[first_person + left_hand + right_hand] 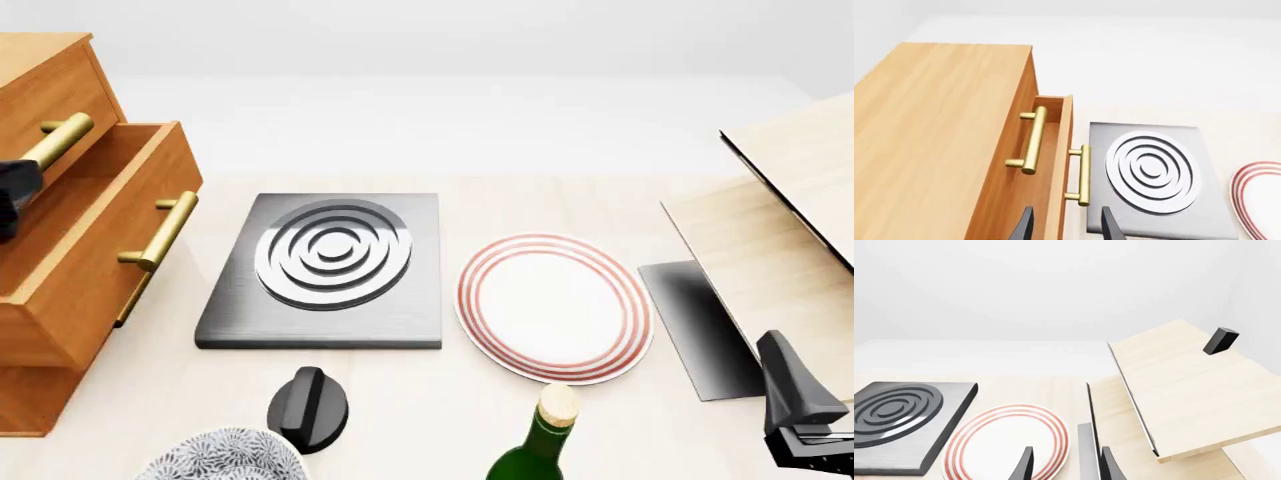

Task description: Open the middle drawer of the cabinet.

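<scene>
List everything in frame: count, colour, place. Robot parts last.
cabinet: 1, orange-brown wood, far left
middle drawer: 1, orange-brown, brass handle, pulled out
hob slab: 1, dark grey with silver rings, beside the cabinet
plate: 1, white with red rings, right of the hob
knob: 1, black, near edge in front of the hob
bowl: 1, grey-patterned, near edge, partly cut off
bottle: 1, green, near edge
wooden boards: pale, right side
left gripper: open, above the drawer
right gripper: open, by the wooden boards
</scene>
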Robot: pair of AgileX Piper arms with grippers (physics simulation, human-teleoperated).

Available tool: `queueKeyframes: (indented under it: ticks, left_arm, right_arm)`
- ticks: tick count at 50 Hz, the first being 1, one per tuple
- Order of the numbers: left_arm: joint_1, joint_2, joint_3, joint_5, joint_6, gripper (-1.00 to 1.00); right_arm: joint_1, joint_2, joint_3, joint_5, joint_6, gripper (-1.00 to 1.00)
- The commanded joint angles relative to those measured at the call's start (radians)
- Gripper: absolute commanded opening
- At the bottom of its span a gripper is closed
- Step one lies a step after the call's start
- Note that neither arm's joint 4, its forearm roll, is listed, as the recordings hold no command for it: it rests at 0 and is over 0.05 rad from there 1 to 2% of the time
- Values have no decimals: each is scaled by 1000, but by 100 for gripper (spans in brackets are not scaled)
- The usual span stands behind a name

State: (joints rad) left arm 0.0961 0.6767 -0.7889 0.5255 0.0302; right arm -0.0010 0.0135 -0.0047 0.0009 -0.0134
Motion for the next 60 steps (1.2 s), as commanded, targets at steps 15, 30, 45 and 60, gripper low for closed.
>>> queueKeyframes:
  ticks: [15,30,45,60]
  left_arm:
    - [50,91,3,-3,-50,100]
    - [58,134,8,-26,-59,100]
    - [71,185,16,-68,-54,100]
    - [81,221,36,-83,-59,100]
  right_arm:
    - [1,-3,0,0,2,100]
    - [1,-3,0,0,2,100]
    - [1,-3,0,0,2,100]
    - [1,-3,0,0,2,100]
